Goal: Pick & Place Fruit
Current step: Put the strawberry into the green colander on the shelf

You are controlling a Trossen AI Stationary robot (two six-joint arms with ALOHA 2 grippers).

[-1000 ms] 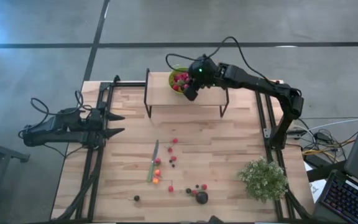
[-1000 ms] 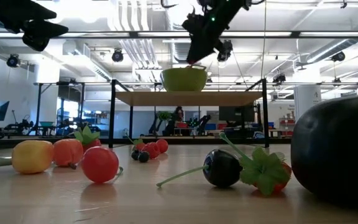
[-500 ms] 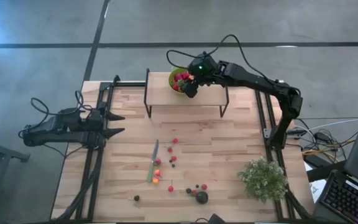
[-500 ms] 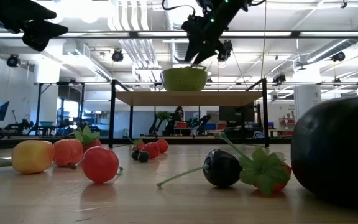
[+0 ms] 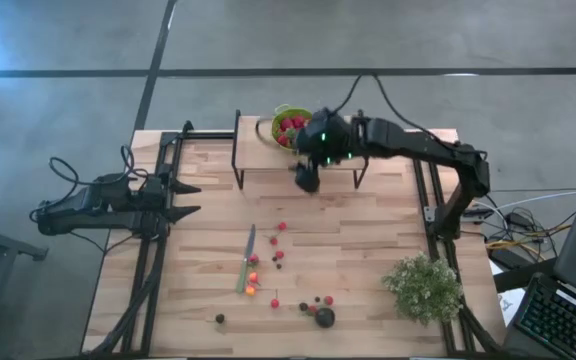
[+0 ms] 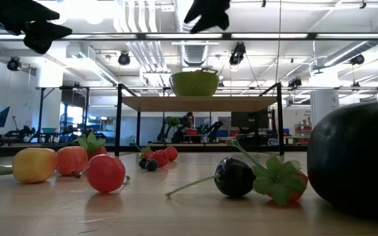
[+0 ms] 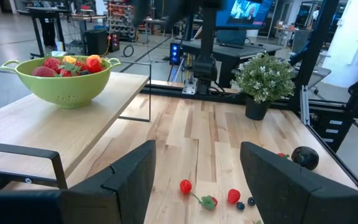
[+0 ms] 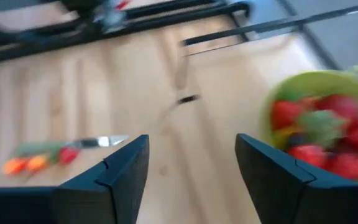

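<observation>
Many pieces left: fruit [image 5: 280, 268] scattered mid-table beside knife [image 5: 245, 259]; rest in green bowl [image 5: 280, 117] on raised shelf [image 5: 258, 150].
Right gripper [image 5: 307, 177]: fingers apart, empty, just off the shelf; loose fruit lies toward table's near edge.
Left gripper [image 5: 186, 199]: wide, empty, parked at left edge.
Nearer arm: roughly even.

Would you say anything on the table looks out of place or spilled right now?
Nothing looks spilled or damaged. The loose fruit lies scattered on the tabletop beside the knife, the green bowl sits upright on the raised shelf, and the plant stands upright.
</observation>
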